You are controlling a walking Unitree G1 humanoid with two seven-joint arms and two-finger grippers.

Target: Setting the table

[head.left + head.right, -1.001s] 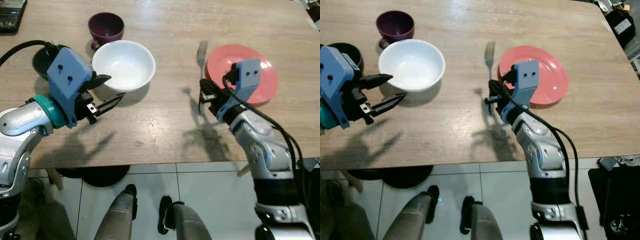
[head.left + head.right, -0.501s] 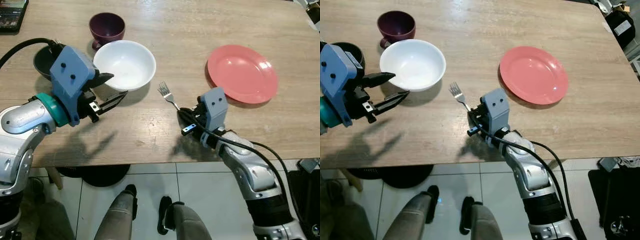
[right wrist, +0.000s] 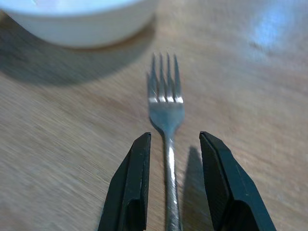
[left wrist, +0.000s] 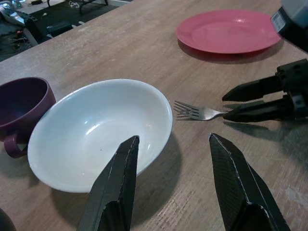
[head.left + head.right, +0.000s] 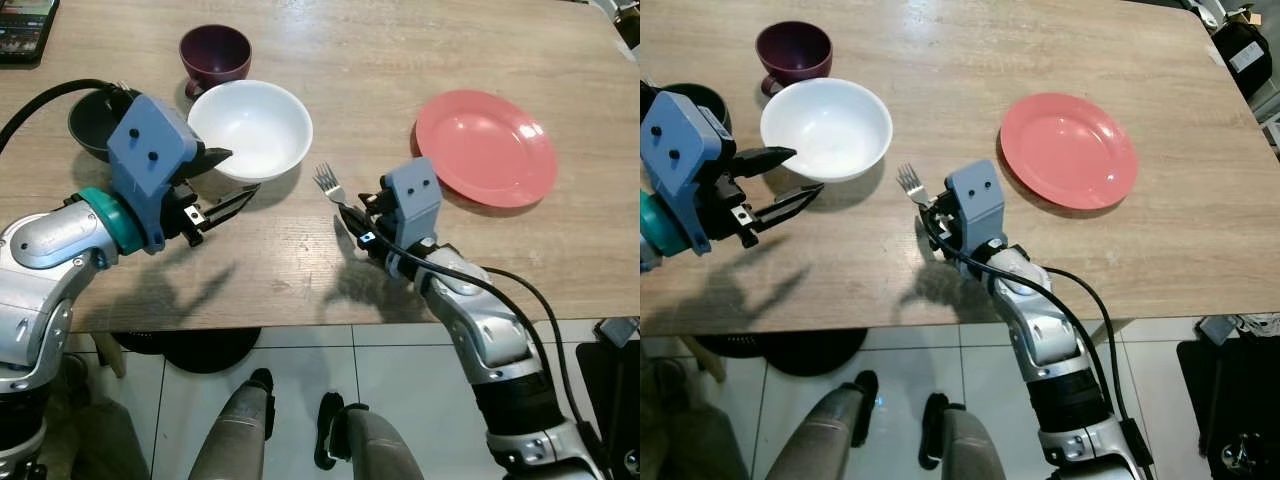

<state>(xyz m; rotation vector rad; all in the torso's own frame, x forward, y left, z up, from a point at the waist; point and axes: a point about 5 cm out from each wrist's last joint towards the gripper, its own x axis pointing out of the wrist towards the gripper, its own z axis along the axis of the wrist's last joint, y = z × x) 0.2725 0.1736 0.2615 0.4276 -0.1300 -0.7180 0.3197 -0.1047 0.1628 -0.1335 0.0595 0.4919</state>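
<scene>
A silver fork (image 5: 327,183) lies flat on the wooden table (image 5: 300,265), just right of the white bowl (image 5: 250,130), with its tines pointing away from me. My right gripper (image 5: 352,215) is low over the fork's handle and open; in the right wrist view the handle (image 3: 168,144) runs between the two fingers with a gap on each side. A red plate (image 5: 487,147) sits further right. My left gripper (image 5: 235,175) is open at the near-left rim of the white bowl, one finger over the rim and one beside it.
A purple cup (image 5: 214,52) stands behind the white bowl, and a dark bowl (image 5: 88,118) sits to its left, behind my left wrist. A dark flat object (image 5: 25,20) lies at the far left corner. The table's front edge runs just below both arms.
The right gripper carried the fork from beside the red plate leftward to a spot next to the white bowl. The left gripper has stayed at the bowl.
</scene>
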